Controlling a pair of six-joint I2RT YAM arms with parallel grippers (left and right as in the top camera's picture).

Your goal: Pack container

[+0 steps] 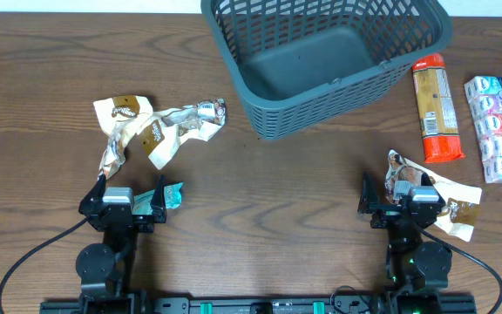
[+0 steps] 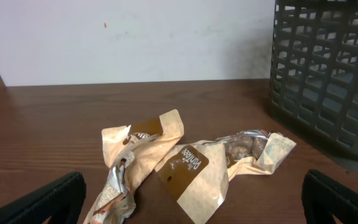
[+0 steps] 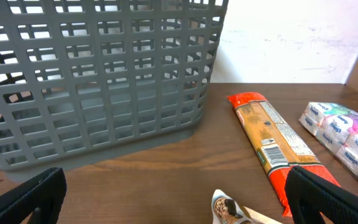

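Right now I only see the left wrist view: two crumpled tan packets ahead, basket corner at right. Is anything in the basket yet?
Observer: No. Overhead, the container shows a bare floor.
Operator: What lies beyond it on the right?
Observer: A long orange packet and a tissue pack, side by side on the table.
Operator: Anything close to my arm that I miss?
Observer: A small teal packet lies just right of the left fingers, outside your frame.
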